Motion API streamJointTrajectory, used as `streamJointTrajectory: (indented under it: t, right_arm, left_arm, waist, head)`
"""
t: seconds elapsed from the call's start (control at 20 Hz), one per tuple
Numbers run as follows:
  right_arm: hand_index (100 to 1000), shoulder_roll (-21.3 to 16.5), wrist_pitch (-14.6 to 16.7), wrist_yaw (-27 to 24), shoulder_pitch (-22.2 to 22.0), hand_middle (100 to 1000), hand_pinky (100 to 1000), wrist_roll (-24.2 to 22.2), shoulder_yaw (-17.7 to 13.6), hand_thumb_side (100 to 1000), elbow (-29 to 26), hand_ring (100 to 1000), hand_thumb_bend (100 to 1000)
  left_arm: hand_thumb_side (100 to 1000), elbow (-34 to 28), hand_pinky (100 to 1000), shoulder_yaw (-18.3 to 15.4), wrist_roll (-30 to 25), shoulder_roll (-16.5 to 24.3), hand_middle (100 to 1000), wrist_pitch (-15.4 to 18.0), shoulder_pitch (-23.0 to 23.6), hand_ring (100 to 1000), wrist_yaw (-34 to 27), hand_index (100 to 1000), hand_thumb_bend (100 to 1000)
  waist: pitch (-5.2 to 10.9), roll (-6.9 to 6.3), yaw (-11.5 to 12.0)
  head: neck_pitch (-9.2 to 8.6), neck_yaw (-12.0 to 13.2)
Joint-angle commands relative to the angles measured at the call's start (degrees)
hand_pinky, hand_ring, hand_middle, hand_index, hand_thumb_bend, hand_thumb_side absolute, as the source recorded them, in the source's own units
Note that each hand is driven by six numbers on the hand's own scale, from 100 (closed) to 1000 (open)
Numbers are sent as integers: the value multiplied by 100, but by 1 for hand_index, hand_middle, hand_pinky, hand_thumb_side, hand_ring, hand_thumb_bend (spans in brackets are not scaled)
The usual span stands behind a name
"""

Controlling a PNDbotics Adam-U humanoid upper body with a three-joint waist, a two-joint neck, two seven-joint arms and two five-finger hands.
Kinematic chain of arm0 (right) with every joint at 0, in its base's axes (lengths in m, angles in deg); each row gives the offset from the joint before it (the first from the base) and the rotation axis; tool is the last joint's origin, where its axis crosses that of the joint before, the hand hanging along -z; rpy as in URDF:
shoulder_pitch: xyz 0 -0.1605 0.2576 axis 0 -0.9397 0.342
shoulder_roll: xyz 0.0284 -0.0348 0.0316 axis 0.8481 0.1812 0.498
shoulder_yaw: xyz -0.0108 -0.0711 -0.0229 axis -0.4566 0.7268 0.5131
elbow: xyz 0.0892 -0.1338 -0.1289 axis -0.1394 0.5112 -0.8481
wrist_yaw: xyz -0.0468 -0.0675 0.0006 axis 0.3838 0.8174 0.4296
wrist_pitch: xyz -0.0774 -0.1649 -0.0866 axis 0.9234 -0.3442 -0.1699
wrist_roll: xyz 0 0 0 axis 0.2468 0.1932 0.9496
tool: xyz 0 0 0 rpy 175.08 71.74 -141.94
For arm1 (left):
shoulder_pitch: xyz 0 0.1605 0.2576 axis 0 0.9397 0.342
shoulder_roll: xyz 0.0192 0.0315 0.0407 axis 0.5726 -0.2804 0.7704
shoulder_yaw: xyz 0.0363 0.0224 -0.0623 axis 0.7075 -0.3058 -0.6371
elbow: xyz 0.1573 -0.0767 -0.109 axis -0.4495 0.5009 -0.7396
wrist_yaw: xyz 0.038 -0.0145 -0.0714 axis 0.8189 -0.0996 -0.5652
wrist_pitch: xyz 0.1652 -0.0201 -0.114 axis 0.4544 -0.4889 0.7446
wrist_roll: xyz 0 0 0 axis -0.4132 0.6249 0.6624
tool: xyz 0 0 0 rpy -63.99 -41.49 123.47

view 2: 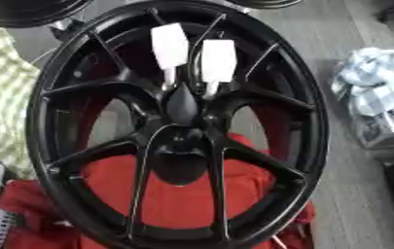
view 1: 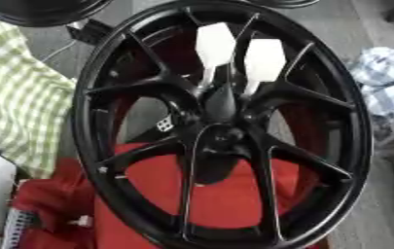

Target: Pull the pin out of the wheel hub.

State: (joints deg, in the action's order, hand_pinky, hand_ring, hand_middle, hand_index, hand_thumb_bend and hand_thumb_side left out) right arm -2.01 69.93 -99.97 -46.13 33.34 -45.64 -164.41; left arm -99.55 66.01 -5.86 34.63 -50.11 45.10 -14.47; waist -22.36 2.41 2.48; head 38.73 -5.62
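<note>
A large black wheel hub [view 1: 221, 131] with many thin spokes fills both views, lying over a red cloth [view 1: 149, 185]. Two white flat-headed pins stick up side by side just above the hub's centre: the left pin [view 1: 214, 44] and the right pin [view 1: 264, 59]. Their thin pale stems run down into the spokes close to the dark centre bore [view 1: 220, 138]. Neither of my hands shows in either view, and nothing touches the pins.
A green-and-white checked cloth [view 1: 17, 92] lies at the left. A blue-and-white crumpled cloth [view 2: 374, 85] sits at the right on top of a box. The rim of another black wheel [view 1: 43, 12] shows at the top left. White items lie at the lower left.
</note>
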Motion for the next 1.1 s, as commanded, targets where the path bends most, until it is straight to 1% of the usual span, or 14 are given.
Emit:
streamJointTrajectory:
  t: [0.05,0.2,0.45,0.5,0.55,0.8,0.95,1.0,1.05,1.1]
  right_arm:
    - [811,-458,75,155,31,832,959,50,-83,445,-45,867,100]
    - [811,-665,101,202,170,831,956,49,-22,440,-45,867,100]
    - [810,-1012,-10,87,426,829,951,106,2,443,-45,865,100]
    - [811,-1072,-29,31,476,829,950,119,-7,511,-45,865,100]
    - [811,-1139,-40,-30,527,829,950,128,-22,444,-45,865,100]
    - [811,-1426,-136,-345,761,826,946,121,-98,442,-45,862,100]
    - [810,-1540,-126,-385,879,820,940,18,-86,428,-45,860,100]
    - [810,-1564,-101,-350,905,822,938,-46,-70,419,-45,860,100]
    - [809,-1593,-76,-278,925,820,934,-124,-43,391,-45,858,100]
    - [809,-1608,-54,-196,940,819,929,-193,-16,345,-45,857,100]
  left_arm:
    - [743,-96,544,-56,22,232,565,29,5,636,31,727,100]
    - [743,-96,543,-36,10,262,565,38,-7,636,35,728,100]
    - [742,-96,543,-41,19,303,564,29,40,636,49,727,100]
    - [742,-96,543,-42,23,310,564,24,50,636,51,727,100]
    - [742,-96,544,-43,27,320,564,21,61,636,55,727,100]
    - [743,-96,543,-59,54,379,564,12,128,635,90,727,100]
    - [744,-96,543,-59,63,394,564,1,151,635,107,727,100]
    - [744,-96,543,-59,65,395,563,-3,155,635,113,727,100]
    - [744,-96,543,-59,70,397,563,-10,157,635,117,727,100]
    - [744,-96,543,-58,74,399,563,-16,158,634,121,727,100]
  waist:
    - [141,10,-13]
    - [149,25,-7]
    - [193,63,-45]
    - [201,69,-57]
    - [211,81,-72]
    - [251,143,-159]
    - [255,172,-175]
    - [253,179,-176]
    - [250,187,-174]
    - [247,193,-171]
  head:
    - [8,-17]
    - [12,-35]
    - [40,-3]
    - [48,5]
    - [57,15]
    - [98,90]
    - [88,113]
    - [87,114]
    - [89,109]
    - [89,103]
